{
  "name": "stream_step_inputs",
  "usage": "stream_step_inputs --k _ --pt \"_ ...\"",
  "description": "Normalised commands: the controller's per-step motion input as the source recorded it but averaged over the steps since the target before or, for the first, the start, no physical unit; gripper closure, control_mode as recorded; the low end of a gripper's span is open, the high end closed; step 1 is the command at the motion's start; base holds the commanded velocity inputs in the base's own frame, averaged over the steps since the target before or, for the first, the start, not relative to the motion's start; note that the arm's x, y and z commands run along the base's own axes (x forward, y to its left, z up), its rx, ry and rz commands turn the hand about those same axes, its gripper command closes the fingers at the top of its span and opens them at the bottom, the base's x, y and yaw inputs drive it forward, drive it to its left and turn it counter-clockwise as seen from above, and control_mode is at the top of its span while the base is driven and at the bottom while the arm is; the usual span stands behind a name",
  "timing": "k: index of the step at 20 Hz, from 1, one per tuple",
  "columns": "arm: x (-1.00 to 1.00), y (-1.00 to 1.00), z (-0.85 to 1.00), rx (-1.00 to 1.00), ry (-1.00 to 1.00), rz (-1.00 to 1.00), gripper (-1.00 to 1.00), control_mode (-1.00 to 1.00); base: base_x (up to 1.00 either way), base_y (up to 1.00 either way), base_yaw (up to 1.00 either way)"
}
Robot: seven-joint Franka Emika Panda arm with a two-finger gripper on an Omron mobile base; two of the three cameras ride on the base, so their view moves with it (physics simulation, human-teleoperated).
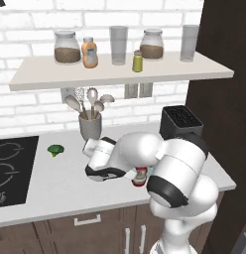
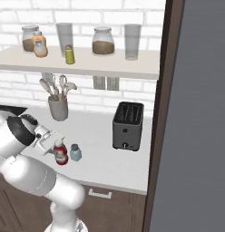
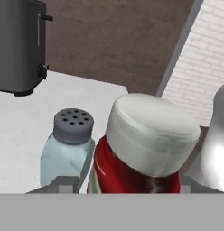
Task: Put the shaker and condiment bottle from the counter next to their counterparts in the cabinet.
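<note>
While shaker (image 2: 75,152) stands beside, gripper (image 3: 122,184) straddles condiment bottle (image 3: 140,149).

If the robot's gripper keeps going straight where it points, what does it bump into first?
Most likely the condiment bottle: in the hand view it sits right between the fingertips of the gripper. The shaker stands just beside it, off the line.

In the left base view the robot's white arm (image 1: 145,158) covers only the top of the red bottle (image 1: 140,176) on the table (image 1: 55,183), and the stove (image 1: 11,168) runs off the left edge. In the hand view the bottle's (image 3: 132,171) lower body is cut off below, so the fingers' hold stays unclear.
</note>
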Motion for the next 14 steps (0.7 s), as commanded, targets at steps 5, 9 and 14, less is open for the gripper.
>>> stream_step_inputs --k 5,9,14 --pt "-0.03 0.11 0.03 -0.02 0.0 0.0 1.0 -1.0 0.0 0.0 0.0" --pt "-0.23 0.6 0.34 -0.13 0.0 0.0 1.0 -1.0 0.0 0.0 0.0" --pt "-0.3 0.44 0.68 -0.16 0.0 0.0 1.0 -1.0 0.0 0.0 0.0"
